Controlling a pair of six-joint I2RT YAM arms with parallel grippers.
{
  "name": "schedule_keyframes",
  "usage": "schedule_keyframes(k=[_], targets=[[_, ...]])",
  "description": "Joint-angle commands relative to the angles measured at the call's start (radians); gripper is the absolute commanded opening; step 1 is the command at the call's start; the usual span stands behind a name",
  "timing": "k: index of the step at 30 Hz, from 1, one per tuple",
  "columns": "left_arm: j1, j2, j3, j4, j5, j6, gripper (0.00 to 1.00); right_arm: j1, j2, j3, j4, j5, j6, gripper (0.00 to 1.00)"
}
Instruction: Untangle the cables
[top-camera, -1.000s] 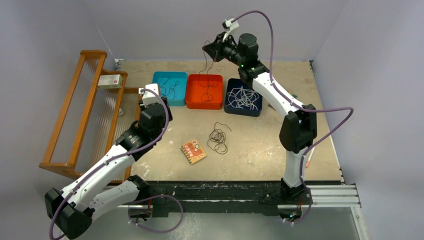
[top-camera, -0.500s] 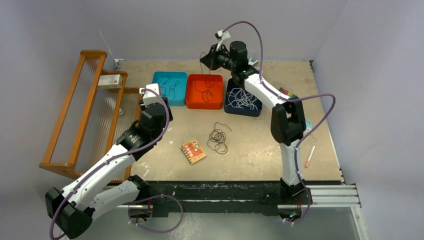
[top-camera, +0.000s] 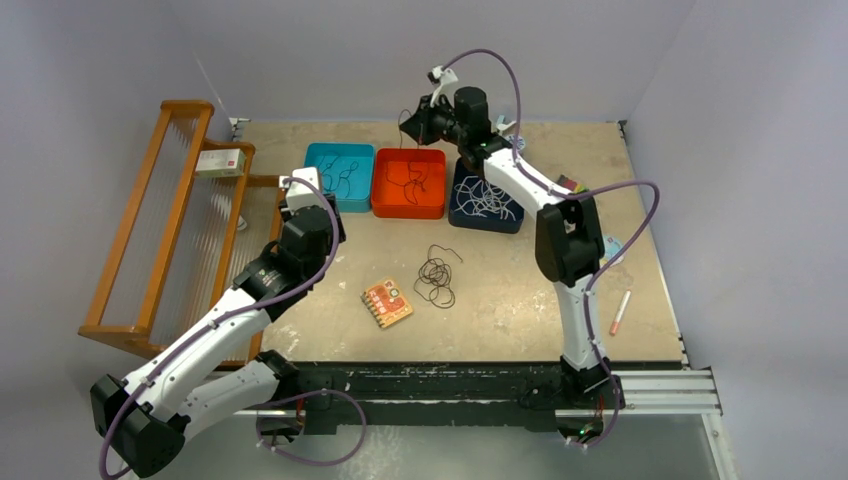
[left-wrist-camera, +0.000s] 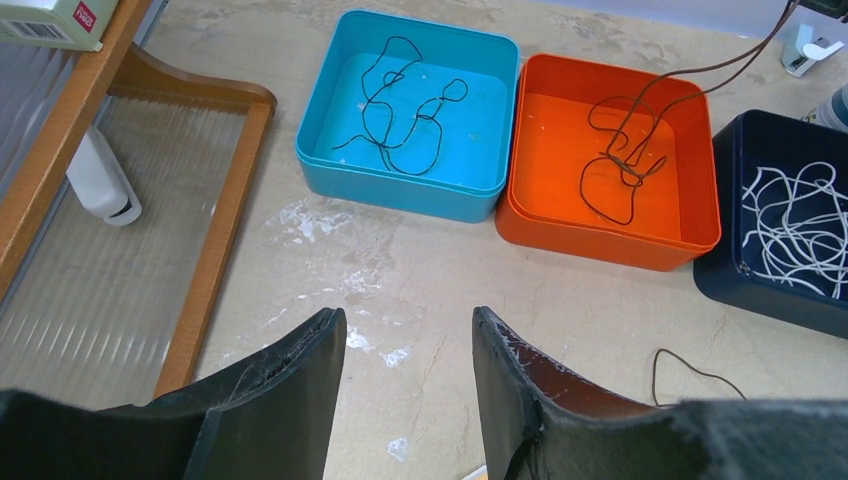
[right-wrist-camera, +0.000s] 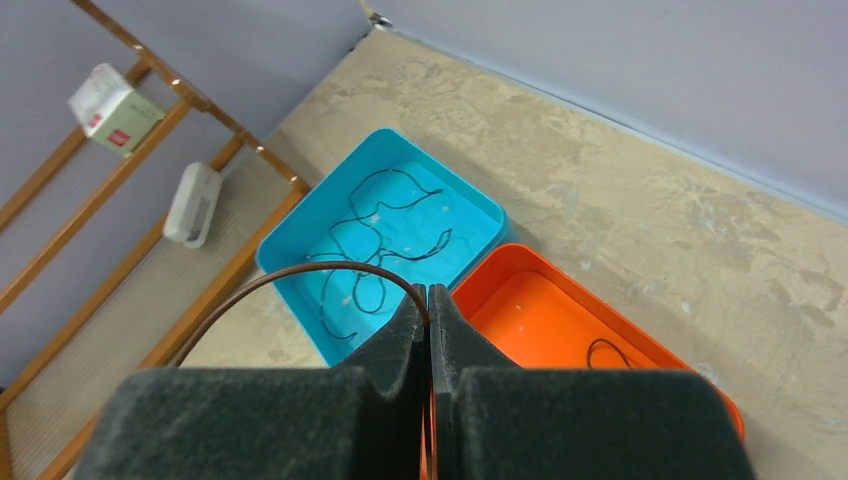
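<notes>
The right arm (top-camera: 566, 245) stands up tall from the bottom of the top view. Then it bends and reaches way up to the top middle. The right gripper (right-wrist-camera: 428, 293) hangs above the orange box (left-wrist-camera: 600, 250). Its two fingers are pressed tight together, and they pinch a thin brown cable (left-wrist-camera: 620, 160). The cable curves out from the fingertips and goes down into the orange box, where the rest of it lies in loops.

The left arm (top-camera: 215, 320) lies low. It slants from the lower left corner up toward the middle left of the top view. The left gripper (left-wrist-camera: 407, 320) is about half open, with nothing between its fingers. It is over the bare table (left-wrist-camera: 400, 270) and points at the boxes.

A thin dark cable (left-wrist-camera: 425, 118) lies in the blue box (left-wrist-camera: 400, 195). White cables (left-wrist-camera: 795, 225) lie in a heap in the dark blue box (left-wrist-camera: 740, 290) on the right. A coil of dark cable (top-camera: 436, 277) lies on the table in the middle of the top view, near a small orange card (top-camera: 387, 303).
</notes>
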Motion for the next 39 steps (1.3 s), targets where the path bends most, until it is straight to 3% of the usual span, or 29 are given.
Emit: schedule_keyframes(k=[1,8,15,24,31,34,39], targets=[[0.007,0.002,0.044,0.022,0.004,0.013,0.49,0.001,0.057,0.077,-0.069,0.092,-0.050,0.00],[0.006,0.003,0.042,0.017,0.008,0.013,0.49,0.000,0.159,0.128,-0.162,0.237,-0.109,0.01],[0.006,0.008,0.044,0.020,0.011,0.011,0.49,0.001,0.182,0.156,-0.175,0.277,-0.136,0.05],[0.007,0.015,0.045,0.020,0.015,0.011,0.49,0.001,0.136,0.102,-0.156,0.302,-0.153,0.28],[0.006,0.018,0.046,0.019,0.016,0.013,0.49,0.000,0.054,0.023,-0.114,0.334,-0.173,0.35],[0.006,0.020,0.046,0.022,0.019,0.013,0.49,0.001,0.014,-0.026,-0.055,0.273,-0.191,0.36],[0.006,0.027,0.049,0.022,0.022,0.013,0.49,0.015,0.006,-0.035,-0.008,0.047,-0.267,0.38]])
